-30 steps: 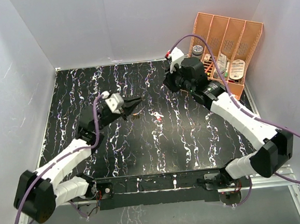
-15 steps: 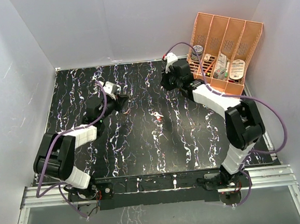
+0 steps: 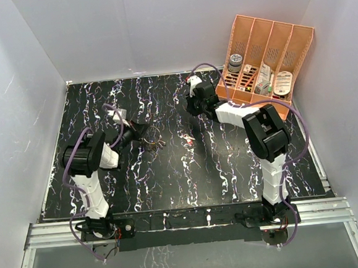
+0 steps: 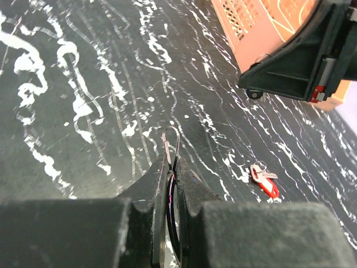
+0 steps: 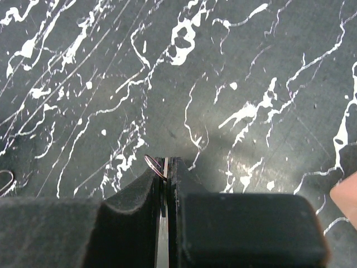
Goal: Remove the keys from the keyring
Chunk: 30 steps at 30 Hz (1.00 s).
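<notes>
Now both arms have folded back toward their bases. Left claw (image 4: 171, 163) stays pinched on the keyring (image 4: 170, 139); right claw (image 5: 166, 163) shut, wire scrap (image 5: 151, 162) at its tip. Red key (image 4: 262, 178) lies loose between them, so it looks like you've got one off.

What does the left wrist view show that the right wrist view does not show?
Only the left wrist view shows the red key lying alone on the table, the right gripper seen from outside, and the left gripper shut on the keyring, whose thin wire loop sticks out. Only the right wrist view shows the right gripper's own tips pinching a small metal piece, which is too hidden to identify. Both views show the black, white-veined table and a shut pair of fingers holding thin metal.
</notes>
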Each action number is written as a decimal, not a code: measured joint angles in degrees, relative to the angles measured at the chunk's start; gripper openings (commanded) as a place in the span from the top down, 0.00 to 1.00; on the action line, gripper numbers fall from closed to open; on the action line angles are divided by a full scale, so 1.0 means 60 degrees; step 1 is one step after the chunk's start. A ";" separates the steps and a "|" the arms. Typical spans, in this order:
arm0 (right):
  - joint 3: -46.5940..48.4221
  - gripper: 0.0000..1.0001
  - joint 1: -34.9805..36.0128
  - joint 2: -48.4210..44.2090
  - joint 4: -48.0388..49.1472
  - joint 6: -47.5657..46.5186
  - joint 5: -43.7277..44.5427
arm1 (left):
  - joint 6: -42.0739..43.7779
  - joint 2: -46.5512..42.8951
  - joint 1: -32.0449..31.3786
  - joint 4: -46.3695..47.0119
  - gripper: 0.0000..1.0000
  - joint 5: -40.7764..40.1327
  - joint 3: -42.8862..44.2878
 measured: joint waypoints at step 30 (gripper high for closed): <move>0.1898 0.49 -0.0029 0.2157 0.0579 0.0095 -0.0310 | 0.0215 0.1202 0.0495 -0.1818 0.02 -0.0601 0.1392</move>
